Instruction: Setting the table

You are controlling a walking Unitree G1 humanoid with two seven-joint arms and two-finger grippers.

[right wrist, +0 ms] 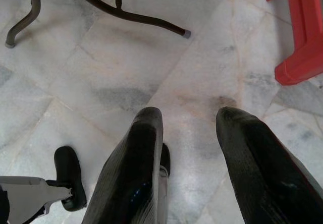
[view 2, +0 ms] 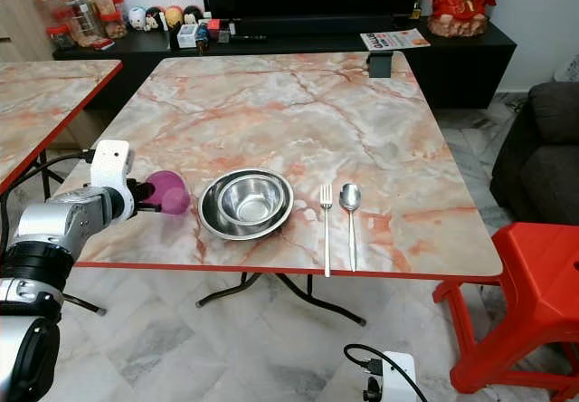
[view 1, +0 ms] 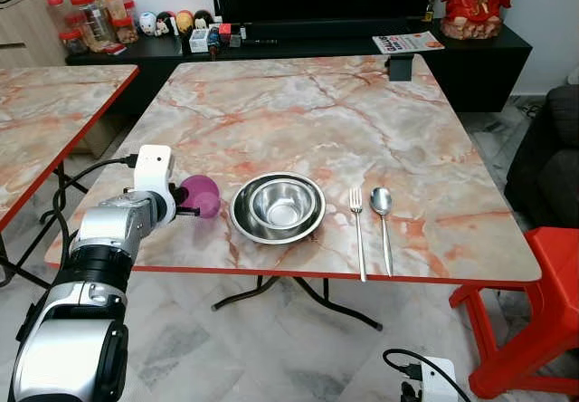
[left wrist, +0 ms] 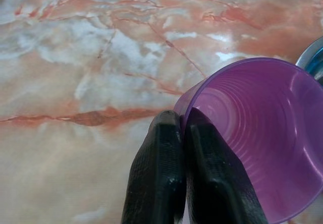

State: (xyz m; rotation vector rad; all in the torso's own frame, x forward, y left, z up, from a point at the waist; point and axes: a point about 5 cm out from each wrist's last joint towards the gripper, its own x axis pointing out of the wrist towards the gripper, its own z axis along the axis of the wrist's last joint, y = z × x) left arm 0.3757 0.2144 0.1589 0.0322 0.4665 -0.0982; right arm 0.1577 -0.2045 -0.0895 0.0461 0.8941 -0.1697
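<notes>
At the left, the left end effector [view 1: 187, 205] reaches in over the near-left corner of the marble surface [view 1: 326, 121] and pinches the rim of a purple cup [view 1: 201, 196]. The left wrist view shows why the grip looks as it does: one finger [left wrist: 161, 173] presses the cup's outer wall and the other sits inside the mouth, so the thin wall is clamped between them. The cup appears tilted, its mouth turned toward the arm, and whether its base touches the surface cannot be told. It is held just beside the steel bowl [view 1: 278, 206], probably because a drinking cup belongs at the left of the place setting.

The bowl stands near the front edge as the setting's centre. To its right a fork [view 1: 357, 232] and then a spoon [view 1: 383, 224] lie side by side, handles toward the front edge, as a diner seated there would reach them.

The right end effector [right wrist: 189, 133] hangs idle low over the tiled floor, its fingers parted and holding nothing.
</notes>
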